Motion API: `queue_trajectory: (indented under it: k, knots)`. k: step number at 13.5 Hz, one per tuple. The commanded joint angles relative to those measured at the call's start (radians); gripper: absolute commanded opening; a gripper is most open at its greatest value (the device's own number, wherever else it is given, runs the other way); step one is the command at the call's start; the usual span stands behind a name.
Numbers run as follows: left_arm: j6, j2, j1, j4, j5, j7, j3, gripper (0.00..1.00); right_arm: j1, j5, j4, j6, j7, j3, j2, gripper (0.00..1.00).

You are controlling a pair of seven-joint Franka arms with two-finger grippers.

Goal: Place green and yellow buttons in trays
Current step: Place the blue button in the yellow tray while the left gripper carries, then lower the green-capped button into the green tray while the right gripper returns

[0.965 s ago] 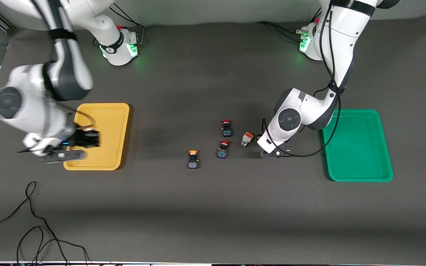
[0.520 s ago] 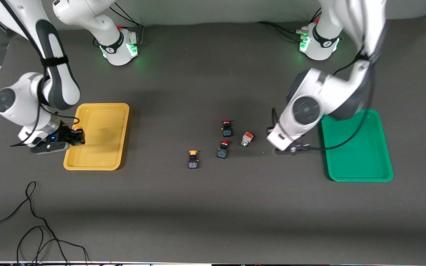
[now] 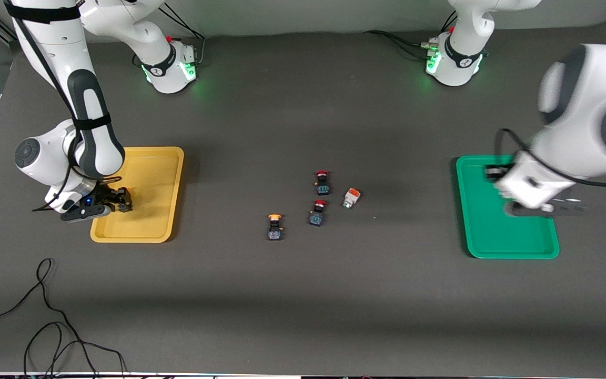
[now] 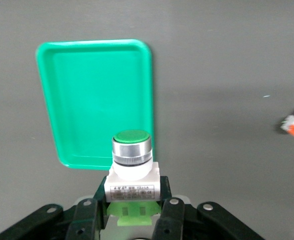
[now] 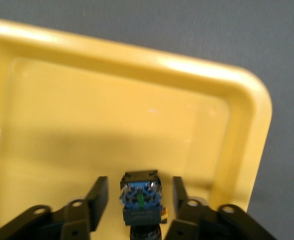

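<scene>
- Dark grey matte counter sets the stage, with loose black cables trailing near the front camera at the right arm's end.
- Right claw sits low in the shallow yellow plastic tray, fingers spread apart either side of a black-bodied yellow-capped push button. It looks let go, set down where it belongs!
- Left claw hangs over the shallow green plastic tray, clamped on the white body of a green-capped push button. Cap out, body pinched: a tidy hold for lowering it in, I'd say.
- On the counter between the trays, a second yellow-capped button waits, nearest the front camera.
- Just beside it, two red-capped black buttons, and a small white switch with an orange end, which are no part of this job.
</scene>
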Motion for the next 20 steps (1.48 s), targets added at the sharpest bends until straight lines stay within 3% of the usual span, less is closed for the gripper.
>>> queue_trajectory:
  k: [1, 3, 5, 7, 12, 14, 17, 19, 20]
  knots:
    - [0.054, -0.011, 0.128, -0.054, 0.012, 0.146, -0.016, 0.0, 0.01, 0.029, 0.069, -0.067, -0.014, -0.006, -0.013, 1.0]
    - [0.177, -0.022, 0.208, -0.157, 0.012, 0.253, -0.015, 0.0, 0.015, -0.006, 0.172, -0.176, -0.005, -0.031, -0.012, 1.0]
    - [0.348, -0.024, 0.274, -0.29, 0.012, 0.323, -0.015, 0.0, 0.013, -0.168, 0.304, -0.297, 0.135, -0.037, -0.007, 1.0]
    - [0.507, -0.025, 0.306, -0.416, 0.012, 0.338, -0.013, 0.0, 0.015, -0.267, 0.445, -0.447, 0.263, -0.029, 0.002, 1.0]
    - [0.938, 0.01, 0.326, -0.709, 0.02, 0.337, -0.007, 0.0, 0.16, -0.261, 0.603, -0.512, 0.571, 0.003, 0.095, 1.0]
    - [1.059, 0.06, 0.343, -0.757, 0.02, 0.335, -0.007, 0.0, 0.2, -0.261, 0.675, -0.512, 0.734, 0.067, 0.149, 1.0]
    - [1.106, 0.116, 0.368, -0.759, 0.021, 0.34, -0.004, 0.0, 0.204, -0.261, 0.778, -0.508, 0.974, 0.242, 0.219, 1.0]
    - [1.101, 0.117, 0.368, -0.757, 0.021, 0.341, -0.006, 0.0, 0.21, -0.273, 0.891, -0.506, 1.137, 0.309, 0.314, 1.0]
    - [1.1, 0.117, 0.363, -0.757, 0.021, 0.341, -0.004, 0.51, 0.223, -0.271, 0.928, -0.505, 1.197, 0.317, 0.345, 1.0]
